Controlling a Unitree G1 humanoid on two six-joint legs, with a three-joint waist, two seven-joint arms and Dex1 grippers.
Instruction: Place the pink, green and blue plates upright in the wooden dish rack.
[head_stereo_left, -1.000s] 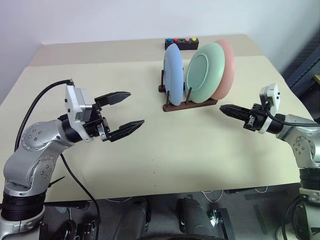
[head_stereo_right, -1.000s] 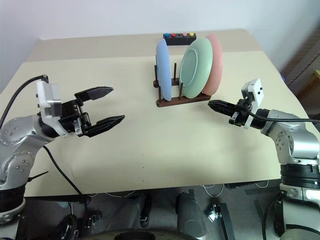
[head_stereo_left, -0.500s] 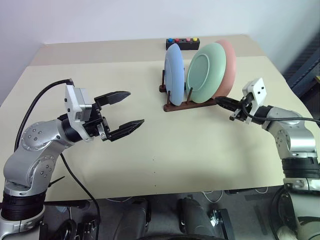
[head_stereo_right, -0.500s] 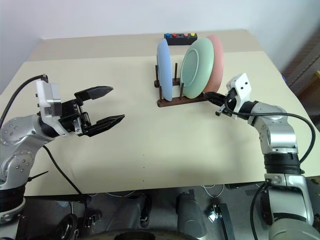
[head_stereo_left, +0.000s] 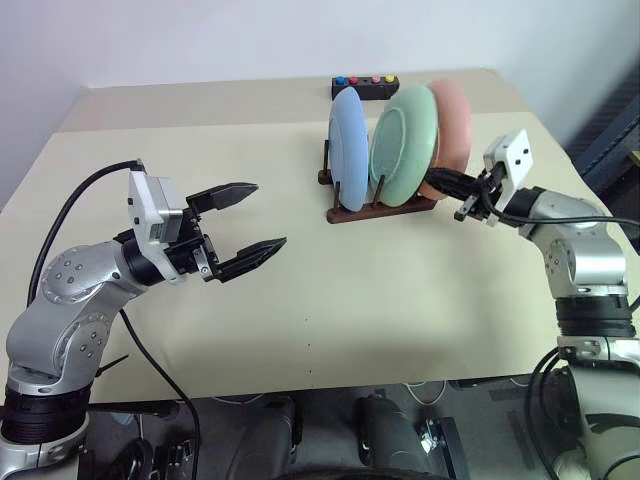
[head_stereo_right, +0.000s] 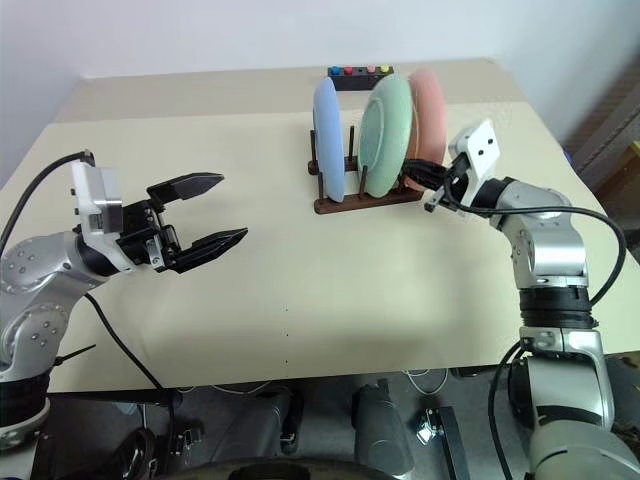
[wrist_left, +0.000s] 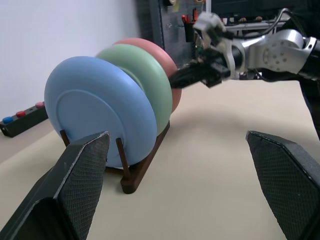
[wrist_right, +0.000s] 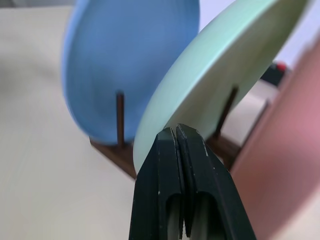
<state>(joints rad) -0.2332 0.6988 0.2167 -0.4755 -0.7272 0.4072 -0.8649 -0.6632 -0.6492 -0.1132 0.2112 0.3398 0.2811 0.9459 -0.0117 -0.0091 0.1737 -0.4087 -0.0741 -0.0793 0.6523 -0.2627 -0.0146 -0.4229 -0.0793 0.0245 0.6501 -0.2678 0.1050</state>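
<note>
Beige table (head_stereo_left: 400, 290) carries wooden dish rack (head_stereo_left: 372, 208); blue plate (head_stereo_left: 347, 148), green plate (head_stereo_left: 402, 145), pink plate (head_stereo_left: 452, 122) all upright in it. My right gripper (head_stereo_left: 440, 181) pinched shut, empty, tip at green plate's lower edge, apparently straightening it. My left gripper (head_stereo_left: 253, 221) wide, empty, well apart. Next: gentle nudge, no toppling.

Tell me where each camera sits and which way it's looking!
Head views: from the robot's head, looking down over the table, both arms showing.
Left wrist view: along the open left tool towards the dish rack.
Right wrist view: along the shut right tool, its tip at the green plate.
Shared: the blue plate, green plate and pink plate in the rack.
</note>
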